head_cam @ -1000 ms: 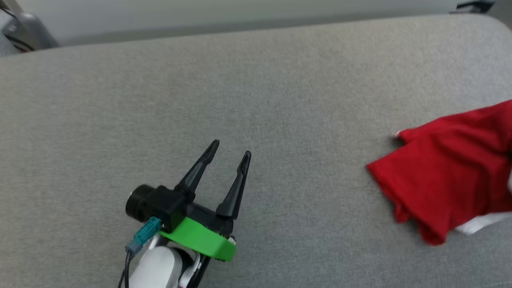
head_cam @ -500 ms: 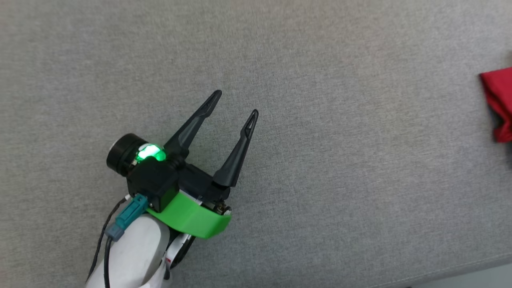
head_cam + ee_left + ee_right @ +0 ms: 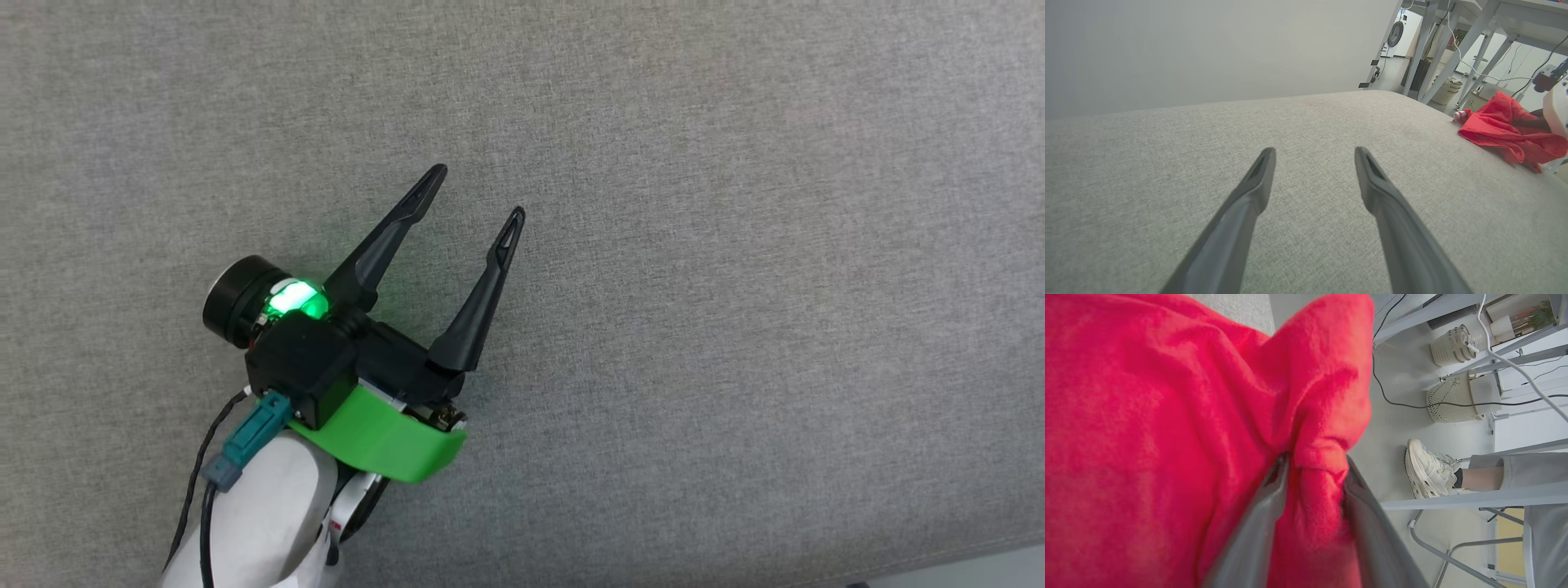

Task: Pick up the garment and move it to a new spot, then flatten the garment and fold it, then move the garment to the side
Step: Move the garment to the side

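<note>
early in the task, by my reading: the garment (image 3: 1506, 126) is a crumpled red heap, neither flattened nor folded, so the pick-up-and-move step is the one in hand, and the flattening, the folding and the final move to the side are all left to do.

the heap lies at the far right of the grey fabric surface (image 3: 735, 245), close to its edge, well apart from the left gripper (image 3: 478, 192). that gripper hovers over bare fabric with its fingers spread wide and nothing between them. in the right wrist view the right gripper (image 3: 1316, 459) has a bunched fold of the garment (image 3: 1147, 437) between its two fingers, cloth touching both; the view is so close that how firmly it pinches is hard to judge.

from the left wrist view, the heap's long axis runs roughly along the surface's right edge, with a small white bit at its far end. no lettering or collar shows, so which way the neck points cannot be told.
</note>
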Tool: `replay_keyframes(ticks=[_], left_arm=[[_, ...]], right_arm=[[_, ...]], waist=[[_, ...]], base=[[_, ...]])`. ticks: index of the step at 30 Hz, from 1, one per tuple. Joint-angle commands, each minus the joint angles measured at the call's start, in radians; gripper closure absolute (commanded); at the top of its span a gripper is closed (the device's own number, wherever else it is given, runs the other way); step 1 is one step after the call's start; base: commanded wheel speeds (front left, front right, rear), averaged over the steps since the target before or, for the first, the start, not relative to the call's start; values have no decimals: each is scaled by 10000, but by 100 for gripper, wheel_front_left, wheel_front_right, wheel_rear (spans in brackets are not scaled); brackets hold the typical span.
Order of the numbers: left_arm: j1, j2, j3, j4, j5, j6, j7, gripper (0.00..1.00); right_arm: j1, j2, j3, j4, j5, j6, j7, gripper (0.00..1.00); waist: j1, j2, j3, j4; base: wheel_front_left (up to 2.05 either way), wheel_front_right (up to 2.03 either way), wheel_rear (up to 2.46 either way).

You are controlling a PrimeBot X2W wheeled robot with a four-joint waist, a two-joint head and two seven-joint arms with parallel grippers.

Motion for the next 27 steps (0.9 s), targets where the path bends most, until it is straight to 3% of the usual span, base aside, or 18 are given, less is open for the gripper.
replay_keyframes(ticks=[1, 8, 16, 22, 27], left_arm=[[49, 1, -5, 103, -91, 41, -117, 0], [391, -173, 226, 841, -454, 123, -488, 0], [1171, -353, 984, 1826, -854, 341, -719, 0], [1790, -632, 1613, 2190, -1047, 514, -742, 0], [2272, -875, 1976, 2426, -990, 615, -745, 0]], right_arm=[[-171, 65, -89, 96, -163, -9, -49, 0], [40, 177, -326, -275, -292, -9, -86, 0], [714, 844, 166, -3051, 983, -9, -154, 0], [1903, 1979, 375, -6033, 1988, -9, 65, 0], [3225, 3339, 324, -7889, 2305, -9, -90, 0]], waist=[[-2, -1, -267, 59], [-2, -1, -1427, 218], [-2, -1, -3163, 508], [-2, -1, -4308, 939], [-2, -1, -4999, 1416]], base=[[0, 0, 0], [0, 0, 0], [0, 0, 0], [0, 0, 0], [0, 0, 0]])
